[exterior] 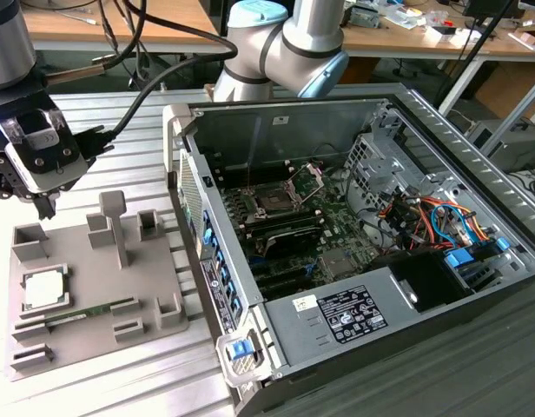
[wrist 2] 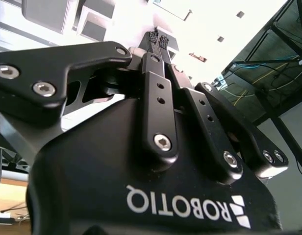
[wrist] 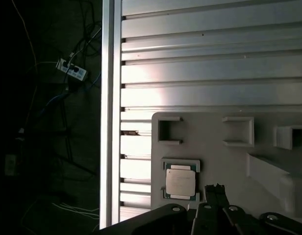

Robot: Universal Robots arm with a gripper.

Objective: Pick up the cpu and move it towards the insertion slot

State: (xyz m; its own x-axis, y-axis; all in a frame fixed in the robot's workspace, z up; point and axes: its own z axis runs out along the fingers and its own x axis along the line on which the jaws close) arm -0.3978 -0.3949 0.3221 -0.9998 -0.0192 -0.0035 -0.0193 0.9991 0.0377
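The cpu (exterior: pixel 43 288), a small silvery square chip, lies flat in a pocket of the grey tray (exterior: pixel 76 248) at the exterior view's left. In the first wrist view the cpu (wrist: pixel 180 182) sits just beside my black fingertips (wrist: pixel 215 188). My gripper (exterior: pixel 48 207) hangs above the tray's back corner, clear of the chip, and holds nothing. In the second wrist view the gripper (wrist 2: pixel 159 38) has its pads pressed together, shut. The insertion slot (exterior: pixel 274 201), a black socket with its silver frame raised, lies inside the open computer case.
A green memory stick (exterior: pixel 85 310) lies in the tray near the cpu, and an upright grey post (exterior: pixel 115 228) rises mid-tray. The case wall (exterior: pixel 185 165) stands between tray and socket. The slatted table's edge (wrist: pixel 111 98) drops off beside the tray (wrist: pixel 210 147).
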